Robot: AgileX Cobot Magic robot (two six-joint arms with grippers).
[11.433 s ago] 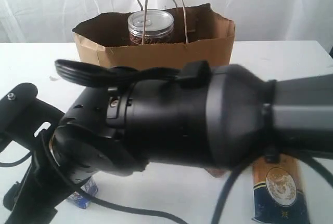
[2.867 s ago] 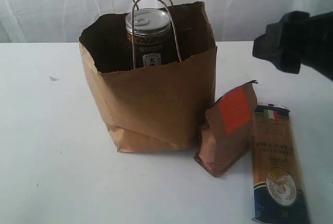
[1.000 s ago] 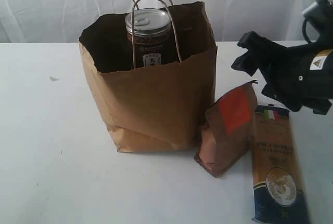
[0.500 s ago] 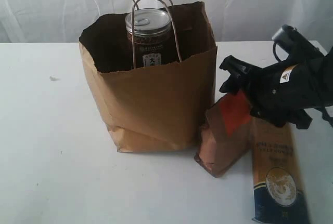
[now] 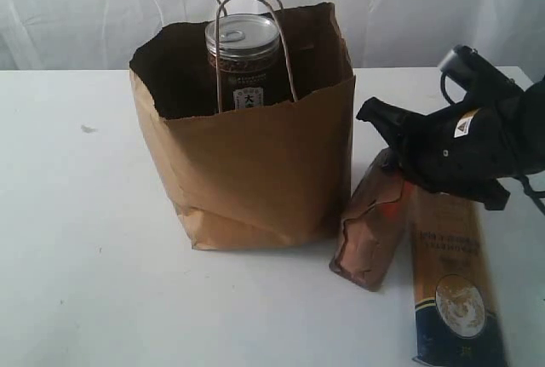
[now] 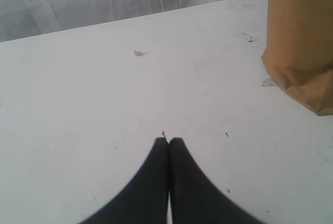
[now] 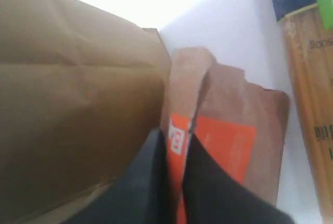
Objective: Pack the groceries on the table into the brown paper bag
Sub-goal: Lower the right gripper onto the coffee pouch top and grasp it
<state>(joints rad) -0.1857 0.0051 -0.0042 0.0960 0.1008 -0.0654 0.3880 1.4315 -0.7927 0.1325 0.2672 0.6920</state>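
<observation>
The brown paper bag (image 5: 247,163) stands upright on the white table (image 5: 77,239), and a clear jar (image 5: 244,60) with a metal lid rises out of its mouth. Just right of the bag leans the brown-orange pouch (image 5: 372,231). My right gripper (image 5: 393,163) is shut on the pouch's top fold, and in the right wrist view the orange label (image 7: 229,141) is pinched between the dark fingers (image 7: 208,187), right beside the bag wall (image 7: 78,104). The long spaghetti pack (image 5: 456,282) lies flat to the pouch's right. My left gripper (image 6: 168,141) is shut, empty, low over bare table.
A white curtain hangs behind the table. A small scrap (image 5: 86,129) lies on the table's left side. The bag's corner (image 6: 299,42) shows at one edge of the left wrist view. The bag's cord handles (image 5: 255,35) stand above its mouth.
My right gripper came across to the pouch's top and closed on it. The pouch has tipped and twisted, its orange face turned away from the exterior camera.
</observation>
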